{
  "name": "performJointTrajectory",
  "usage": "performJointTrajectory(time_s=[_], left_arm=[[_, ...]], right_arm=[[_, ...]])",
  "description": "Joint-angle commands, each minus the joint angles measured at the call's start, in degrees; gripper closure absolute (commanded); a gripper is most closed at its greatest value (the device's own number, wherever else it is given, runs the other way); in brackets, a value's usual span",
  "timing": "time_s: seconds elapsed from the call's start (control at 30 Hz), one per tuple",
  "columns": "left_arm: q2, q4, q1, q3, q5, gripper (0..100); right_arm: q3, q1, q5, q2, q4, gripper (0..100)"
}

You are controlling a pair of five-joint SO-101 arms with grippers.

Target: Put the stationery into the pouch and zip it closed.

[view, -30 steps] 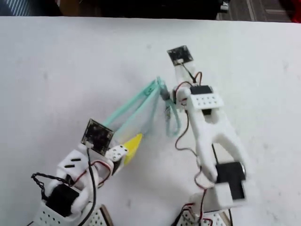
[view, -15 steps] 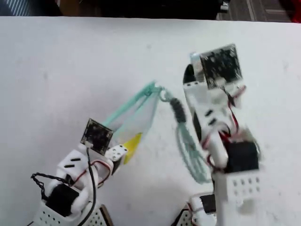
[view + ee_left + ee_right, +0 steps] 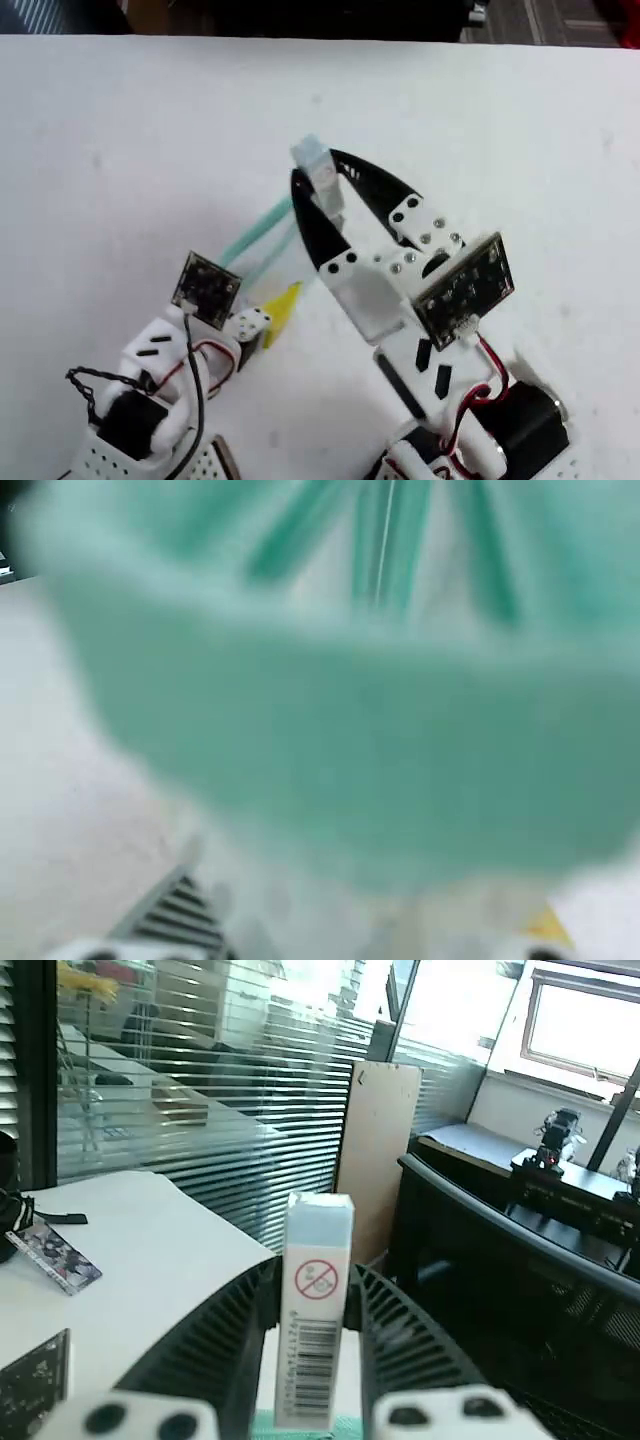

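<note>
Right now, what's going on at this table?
Two robot arms are packing a pouch. The right gripper is clamped on what looks like an eraser and holds it in the air above the pouch, which is held up over the white table. The left gripper grips the pouch at the end nearest the arms, where a yellow item shows. The eraser is not yet in the pouch.

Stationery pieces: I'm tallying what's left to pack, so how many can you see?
2. A blue-topped box is held in the right gripper, above the table. A yellow piece lies at the pouch's near end, seemingly inside it. More may be hidden under the arm.
</note>
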Motion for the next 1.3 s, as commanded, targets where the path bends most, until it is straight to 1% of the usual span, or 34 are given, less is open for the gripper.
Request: performJointTrajectory(time_s=[0.0,0.07,0.2,0.4,0.53,0.67,0.8,0.97,1.03,1.17,1.2,1.27], left_arm=[[0.13,-1.41,-0.22,-0.53,0.53,77],[0.13,-1.41,-0.22,-0.53,0.53,77],[0.13,-1.41,-0.57,-0.53,0.44,77],[0.13,-1.41,-0.66,-0.53,0.62,77],[0.13,-1.41,-0.31,-0.44,0.70,77],[0.13,-1.41,-0.31,-0.44,0.70,77],[0.13,-1.41,-0.31,-0.44,0.70,77],[0.13,-1.41,-0.66,-0.53,0.70,77],[0.13,-1.41,-0.66,-0.53,0.70,77],[0.13,-2.20,-0.66,-0.53,0.70,77],[0.13,-2.20,-0.66,-0.53,0.70,77],[0.13,-2.20,-0.66,-0.44,0.70,77]], right_arm=[[-2.20,-3.56,-0.44,1.71,-1.98,98.2],[-1.58,-4.88,-0.44,4.62,-1.89,98.2],[-1.23,-5.32,-0.53,10.24,-1.63,98.2],[2.11,-5.49,-0.53,9.89,1.63,98.2],[6.51,-5.58,-0.53,8.75,1.71,98.2],[8.62,-5.58,-0.44,9.01,-1.71,98.2],[12.40,-5.85,-0.44,10.07,-9.19,98.2],[14.86,-6.20,-0.26,11.21,-9.98,98.2],[15.56,-6.11,0.00,10.95,-9.36,98.2],[15.47,-6.20,0.09,8.66,-2.68,97.5],[15.47,-6.11,0.09,7.78,-1.80,95.7],[15.03,-5.93,0.09,6.02,-0.04,87.9]])
